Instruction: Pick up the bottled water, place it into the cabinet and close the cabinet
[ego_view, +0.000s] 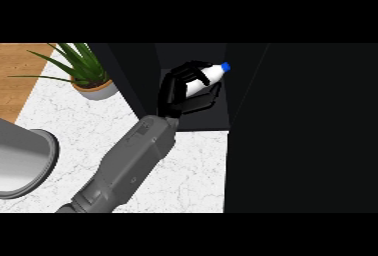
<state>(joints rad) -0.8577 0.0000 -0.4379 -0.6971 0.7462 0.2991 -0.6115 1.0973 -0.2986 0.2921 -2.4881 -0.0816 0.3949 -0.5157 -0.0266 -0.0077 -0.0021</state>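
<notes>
Bottled water (204, 79), blue-capped and tilted, is held in the left hand (176, 95), fingers (179, 79) curled round it, inside the dark cabinet (295, 125) at upper centre of the frame.

White marbled counter (81, 122), potted plant (87, 75) at its far corner, wooden floor (16, 67) beyond, grey round vessel (26, 160) at left
</notes>
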